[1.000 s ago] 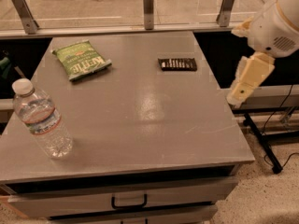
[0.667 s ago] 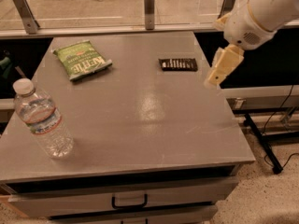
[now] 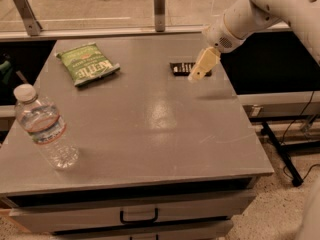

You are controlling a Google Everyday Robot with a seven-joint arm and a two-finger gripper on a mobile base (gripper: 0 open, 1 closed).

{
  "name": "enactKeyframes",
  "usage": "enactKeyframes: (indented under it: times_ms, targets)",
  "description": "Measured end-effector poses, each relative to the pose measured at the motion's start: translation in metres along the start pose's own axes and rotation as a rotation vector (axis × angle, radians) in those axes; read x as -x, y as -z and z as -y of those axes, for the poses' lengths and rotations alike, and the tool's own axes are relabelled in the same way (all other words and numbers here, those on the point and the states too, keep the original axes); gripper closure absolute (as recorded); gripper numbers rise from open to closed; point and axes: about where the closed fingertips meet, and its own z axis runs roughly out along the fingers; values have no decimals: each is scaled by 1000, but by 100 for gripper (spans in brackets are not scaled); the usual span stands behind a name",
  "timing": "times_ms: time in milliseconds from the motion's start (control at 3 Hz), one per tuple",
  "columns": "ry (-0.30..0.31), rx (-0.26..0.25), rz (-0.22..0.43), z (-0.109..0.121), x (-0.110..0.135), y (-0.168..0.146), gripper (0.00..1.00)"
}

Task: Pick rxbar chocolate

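Note:
The rxbar chocolate (image 3: 181, 68) is a small flat dark bar with white lettering, lying on the grey table (image 3: 150, 134) toward its far right. My gripper (image 3: 199, 69), with cream-coloured fingers, hangs from the white arm coming in from the upper right. It sits just above the bar's right end and hides that part of it.
A green Kettle chip bag (image 3: 87, 63) lies at the far left of the table. A clear water bottle (image 3: 45, 129) stands upright near the front left corner. A glass railing with metal posts (image 3: 159, 1) runs behind the table. Drawers (image 3: 137, 215) are under the front edge.
My arm has swung left from beside the table's right edge to over the table, and the gripper now hangs at the rxbar's right end.

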Motion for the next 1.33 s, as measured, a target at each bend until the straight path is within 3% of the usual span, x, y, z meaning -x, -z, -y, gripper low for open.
enactKeyframes:
  times_ms: [333, 667, 1000, 1333]
  targets:
    - [-77, 38, 3, 16, -12, -38, 0]
    - [-137, 72, -8, 20, -27, -58, 18]
    - [-151, 104, 7, 14, -26, -59, 41]
    - [-105, 135, 52, -5, -3, -46, 65]
